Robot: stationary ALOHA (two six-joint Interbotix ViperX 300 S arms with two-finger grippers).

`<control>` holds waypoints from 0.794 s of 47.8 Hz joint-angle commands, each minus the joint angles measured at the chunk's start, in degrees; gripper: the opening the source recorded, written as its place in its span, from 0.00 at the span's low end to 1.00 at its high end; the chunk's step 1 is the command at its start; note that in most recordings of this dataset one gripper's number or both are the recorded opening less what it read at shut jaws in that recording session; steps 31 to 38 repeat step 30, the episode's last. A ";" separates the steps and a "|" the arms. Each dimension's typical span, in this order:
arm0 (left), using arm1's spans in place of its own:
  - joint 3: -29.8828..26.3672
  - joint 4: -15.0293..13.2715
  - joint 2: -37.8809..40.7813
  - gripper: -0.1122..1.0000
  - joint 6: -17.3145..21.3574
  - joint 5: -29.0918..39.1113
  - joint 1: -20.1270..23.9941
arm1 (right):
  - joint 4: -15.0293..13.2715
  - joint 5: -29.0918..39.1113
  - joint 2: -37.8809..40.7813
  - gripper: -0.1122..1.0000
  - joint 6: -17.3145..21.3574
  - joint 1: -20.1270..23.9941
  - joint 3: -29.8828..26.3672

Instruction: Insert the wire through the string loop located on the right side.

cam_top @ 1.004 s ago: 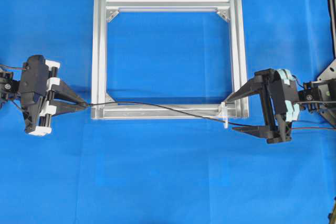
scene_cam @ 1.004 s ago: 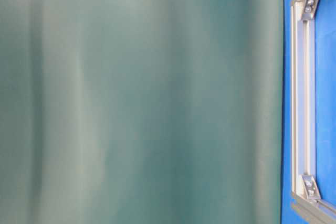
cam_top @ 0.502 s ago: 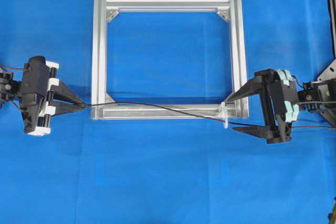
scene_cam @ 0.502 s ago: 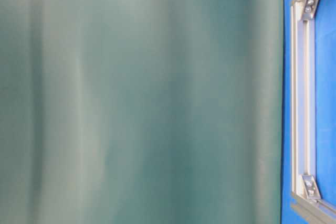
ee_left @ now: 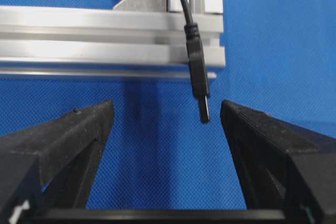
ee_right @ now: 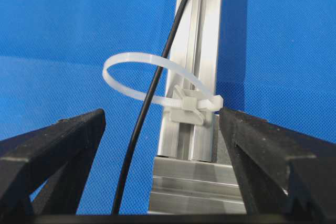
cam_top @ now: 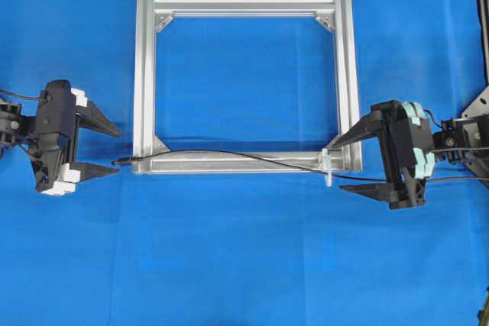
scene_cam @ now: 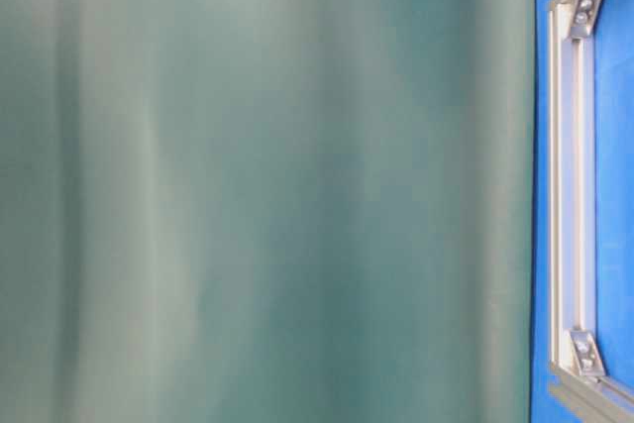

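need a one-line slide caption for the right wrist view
Black wire threaded through the white string loop on the aluminium frame, between the open right gripper fingers.

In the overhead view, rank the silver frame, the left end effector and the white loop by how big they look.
1. Silver frame, by far the largest.
2. Left end effector.
3. White loop, a tiny sliver.

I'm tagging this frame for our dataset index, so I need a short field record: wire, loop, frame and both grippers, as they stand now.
wire: runs along the frame's near bar, passes through the loop
plug: free, lying at the left fingertips, just released
string loop: whitish tie on the frame's right corner, wire threaded through it
frame: silver, flat on blue cloth
left gripper: open, holding nothing
right gripper: open, straddling the loop
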 commanded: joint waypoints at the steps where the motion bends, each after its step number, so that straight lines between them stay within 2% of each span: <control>1: -1.41 0.09 -1.41 0.80 0.00 0.79 0.18 | 0.00 1.05 -2.46 0.95 -0.26 -0.26 -1.05; 18: -8.79 0.18 -9.05 0.80 0.70 10.02 0.18 | 0.00 12.57 -14.59 0.95 -0.62 -2.55 -3.08; 27: -10.28 0.09 -13.10 0.80 0.88 12.30 0.26 | -0.18 18.81 -19.60 0.95 -0.62 -2.81 -4.48; 38: -10.11 0.18 -13.36 0.80 0.88 12.30 0.35 | -0.26 19.78 -20.21 0.95 -0.62 -2.81 -4.57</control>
